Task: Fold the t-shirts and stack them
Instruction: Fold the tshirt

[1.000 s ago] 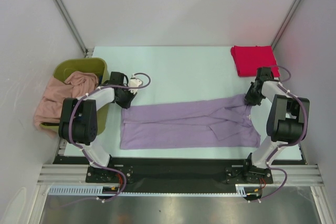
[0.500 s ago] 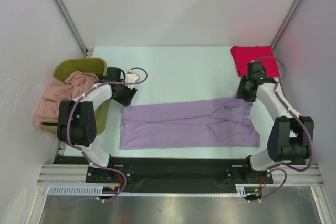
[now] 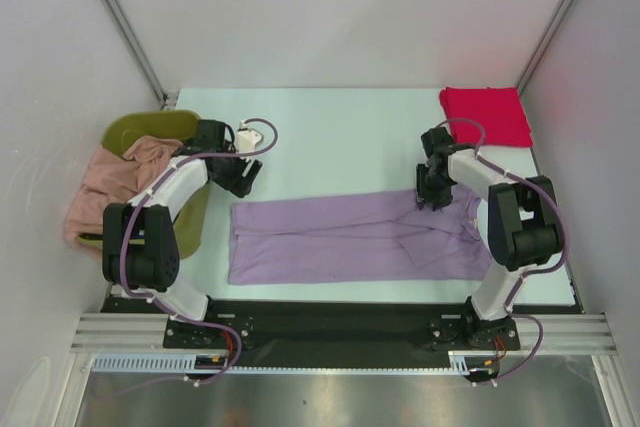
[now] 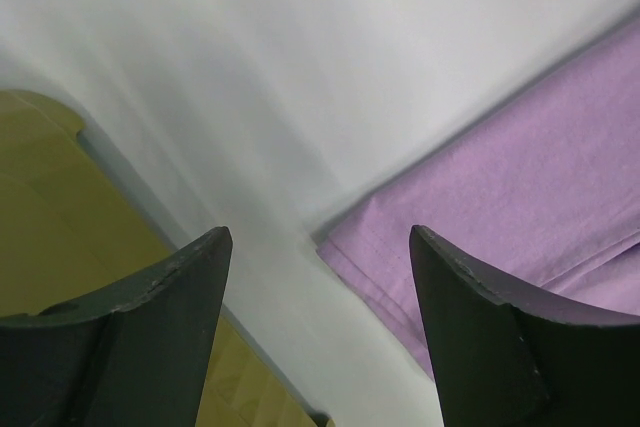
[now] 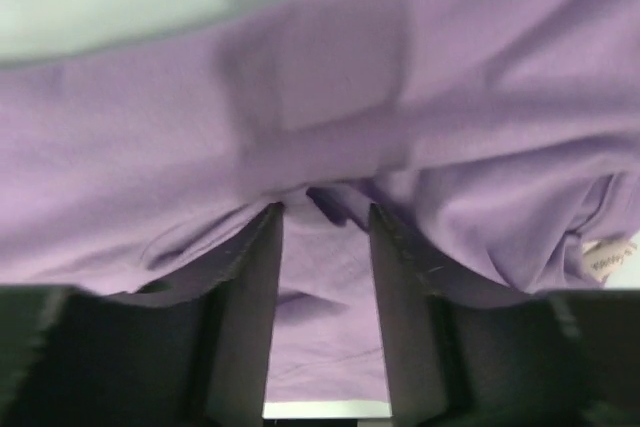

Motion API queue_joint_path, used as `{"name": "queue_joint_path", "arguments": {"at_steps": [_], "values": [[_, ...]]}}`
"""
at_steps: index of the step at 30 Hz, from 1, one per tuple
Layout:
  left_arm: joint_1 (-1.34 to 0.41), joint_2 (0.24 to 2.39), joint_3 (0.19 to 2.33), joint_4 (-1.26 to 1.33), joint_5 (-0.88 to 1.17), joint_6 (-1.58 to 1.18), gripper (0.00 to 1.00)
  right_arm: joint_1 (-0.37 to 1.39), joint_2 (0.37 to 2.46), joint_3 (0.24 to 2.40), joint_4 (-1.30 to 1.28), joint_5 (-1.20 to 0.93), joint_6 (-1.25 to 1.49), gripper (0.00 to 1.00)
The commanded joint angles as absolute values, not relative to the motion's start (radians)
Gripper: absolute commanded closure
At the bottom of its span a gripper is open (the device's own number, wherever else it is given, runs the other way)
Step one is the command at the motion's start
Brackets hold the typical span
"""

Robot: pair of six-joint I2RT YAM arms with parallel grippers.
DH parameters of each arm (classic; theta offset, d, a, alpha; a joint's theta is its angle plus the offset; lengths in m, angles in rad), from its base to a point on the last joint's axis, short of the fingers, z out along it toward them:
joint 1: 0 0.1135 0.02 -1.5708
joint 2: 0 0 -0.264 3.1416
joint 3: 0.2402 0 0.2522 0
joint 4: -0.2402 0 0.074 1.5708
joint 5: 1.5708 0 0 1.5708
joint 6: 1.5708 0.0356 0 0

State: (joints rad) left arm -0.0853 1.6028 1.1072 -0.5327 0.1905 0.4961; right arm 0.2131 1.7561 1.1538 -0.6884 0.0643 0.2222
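The lavender-purple t-shirt [image 3: 350, 237] lies as a long folded band across the near half of the table. My left gripper [image 3: 244, 179] hovers open just beyond its far left corner; the left wrist view shows that corner [image 4: 520, 187] beside the wide-spread gripper [image 4: 320, 247], holding nothing. My right gripper [image 3: 430, 199] is low over the shirt's far edge, right of centre. In the right wrist view it [image 5: 325, 212] is closing, tips against rumpled lavender cloth [image 5: 330, 97]. A folded red t-shirt [image 3: 487, 115] rests at the back right. A salmon-pink t-shirt [image 3: 100, 192] drapes over the bin.
The olive-green bin [image 3: 135, 129] stands at the table's left edge, close behind my left arm, and shows in the left wrist view [image 4: 60, 237]. The pale table [image 3: 340, 137] is walled by white panels on three sides.
The left gripper has opened, and the right one is now closing on the lavender shirt. The left one drew back from the left corner. The right one swung from the shirt's right end leftwards along its far edge.
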Motion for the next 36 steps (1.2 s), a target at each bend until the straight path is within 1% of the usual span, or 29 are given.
{"name": "queue_joint_path", "arguments": {"at_steps": [1, 2, 3, 5, 6, 9, 14, 20, 24, 29, 30, 32, 33, 34, 35, 36], "values": [[-0.091, 1.555, 1.138, -0.549, 0.216, 0.485, 0.22, 0.224, 1.781, 1.215, -0.670, 0.075, 0.202, 0.57], [-0.091, 1.554, 1.137, -0.546, 0.216, 0.486, 0.22, 0.224, 1.782, 1.213, -0.669, 0.068, 0.202, 0.59], [-0.091, 1.552, 1.134, -0.546, 0.215, 0.485, 0.22, 0.224, 1.782, 1.210, -0.667, 0.066, 0.206, 0.67], [-0.092, 1.552, 1.134, -0.545, 0.213, 0.489, 0.22, 0.225, 1.778, 1.201, -0.667, 0.066, 0.210, 0.78], [-0.092, 1.554, 1.134, -0.546, 0.212, 0.492, 0.22, 0.227, 1.773, 1.198, -0.666, 0.069, 0.210, 0.88], [-0.091, 1.557, 1.135, -0.546, 0.204, 0.497, 0.22, 0.226, 1.747, 1.187, -0.681, 0.083, 0.222, 0.99], [-0.092, 1.559, 1.140, -0.549, 0.206, 0.502, 0.22, 0.247, 1.681, 1.175, -0.741, 0.106, 0.248, 1.00], [-0.101, 1.555, 1.143, -0.551, 0.210, 0.506, 0.22, 0.365, 1.554, 1.109, -0.853, 0.152, 0.347, 1.00], [-0.106, 1.559, 1.146, -0.546, 0.213, 0.505, 0.22, 0.440, 1.500, 1.023, -0.884, 0.124, 0.431, 1.00], [-0.129, 1.569, 1.169, -0.557, 0.229, 0.511, 0.22, 0.515, 1.482, 0.959, -0.854, 0.083, 0.495, 1.00], [-0.135, 1.571, 1.173, -0.564, 0.233, 0.509, 0.23, 0.518, 1.488, 0.956, -0.847, 0.077, 0.499, 0.99], [-0.161, 1.572, 1.190, -0.572, 0.248, 0.509, 0.23, 0.523, 1.493, 0.959, -0.841, 0.040, 0.497, 0.90], [-0.172, 1.575, 1.199, -0.578, 0.253, 0.515, 0.23, 0.525, 1.486, 0.962, -0.844, 0.029, 0.492, 0.72], [-0.198, 1.577, 1.207, -0.584, 0.268, 0.517, 0.23, 0.523, 1.477, 0.966, -0.857, 0.019, 0.489, 0.65], [-0.215, 1.578, 1.227, -0.597, 0.275, 0.522, 0.23, 0.525, 1.461, 0.974, -0.862, 0.009, 0.477, 0.60], [-0.233, 1.582, 1.239, -0.606, 0.282, 0.535, 0.23, 0.523, 1.439, 0.994, -0.876, 0.009, 0.476, 0.50]]}}
